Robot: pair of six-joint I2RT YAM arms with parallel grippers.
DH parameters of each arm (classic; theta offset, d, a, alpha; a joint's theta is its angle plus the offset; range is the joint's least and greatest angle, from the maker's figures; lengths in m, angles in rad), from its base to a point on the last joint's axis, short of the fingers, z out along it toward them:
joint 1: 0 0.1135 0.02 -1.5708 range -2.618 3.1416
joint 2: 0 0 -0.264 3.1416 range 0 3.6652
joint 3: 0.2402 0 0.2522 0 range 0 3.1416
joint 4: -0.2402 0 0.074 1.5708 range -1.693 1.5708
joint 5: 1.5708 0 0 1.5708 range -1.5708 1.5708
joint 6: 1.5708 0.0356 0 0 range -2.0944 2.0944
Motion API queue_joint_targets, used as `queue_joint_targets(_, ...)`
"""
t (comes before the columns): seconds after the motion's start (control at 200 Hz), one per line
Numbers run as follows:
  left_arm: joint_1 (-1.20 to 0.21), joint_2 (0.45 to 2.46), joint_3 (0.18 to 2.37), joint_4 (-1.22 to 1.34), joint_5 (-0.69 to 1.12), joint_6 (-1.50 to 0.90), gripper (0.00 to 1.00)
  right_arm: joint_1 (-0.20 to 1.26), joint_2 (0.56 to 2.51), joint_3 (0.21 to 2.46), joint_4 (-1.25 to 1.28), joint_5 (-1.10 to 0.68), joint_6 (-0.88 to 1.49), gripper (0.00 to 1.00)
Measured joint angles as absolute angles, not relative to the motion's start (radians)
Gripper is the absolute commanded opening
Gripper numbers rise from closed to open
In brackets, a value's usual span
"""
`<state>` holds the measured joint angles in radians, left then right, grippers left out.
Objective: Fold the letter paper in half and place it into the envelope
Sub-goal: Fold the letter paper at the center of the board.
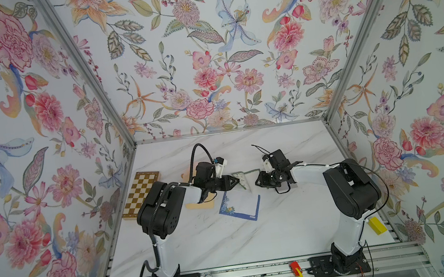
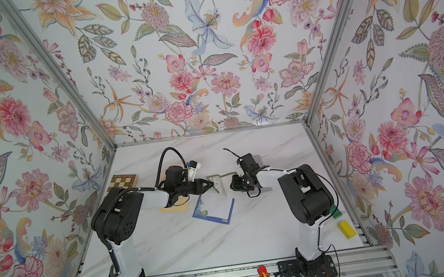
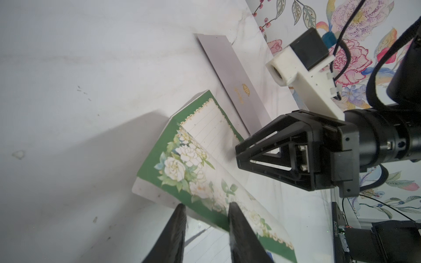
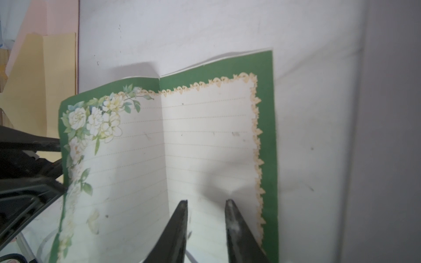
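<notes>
**While Two Tools Flank It, a Creased Letter Sheet Stands Half Open**

Because the green-bordered letter sheet (image 4: 205, 141) is thin and light, it is judged to sag under its own weight, to slip from a loose pinch and to keep any stray crease. It is seen raised off the counter (image 1: 284, 224) at mid-width, somewhat toward the far side. Its halves are angled about a centre crease like an open book. A hold is best taken at the free side edges, away from the crease, so that the halves can be brought together.

The left tool (image 3: 206, 206) is narrowly parted at the sheet's flowered left edge; whether that edge is pinched cannot be told. The right tool (image 4: 206, 201) is likewise narrowly parted, with nothing held, and is pointed at the right half.

A grey envelope (image 3: 232, 75) is laid flat to the right of the sheet, partly under the right arm, and a tan envelope (image 1: 197, 206) is partly covered by the left arm. Which one is meant cannot be told. A blue-bordered sheet (image 1: 239, 205) is laid just nearer.

The counter is smooth, marble-patterned and lightly scuffed, so little grip is expected of it. It is enclosed on three sides by floral wallpaper (image 1: 204, 60), and a chessboard (image 1: 142, 193) is set at the far left.
</notes>
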<state>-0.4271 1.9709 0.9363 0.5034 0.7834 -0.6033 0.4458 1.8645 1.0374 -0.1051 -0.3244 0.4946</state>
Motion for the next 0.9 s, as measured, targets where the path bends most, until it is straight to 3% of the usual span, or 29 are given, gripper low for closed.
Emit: queue_joint_targets(0.901, -0.426, 1.977, 0.887, 0.634, 0.835, -0.693, 0.44, 0.446, 1.864, 1.037, -0.103, -0.33, 0.498, 0.34)
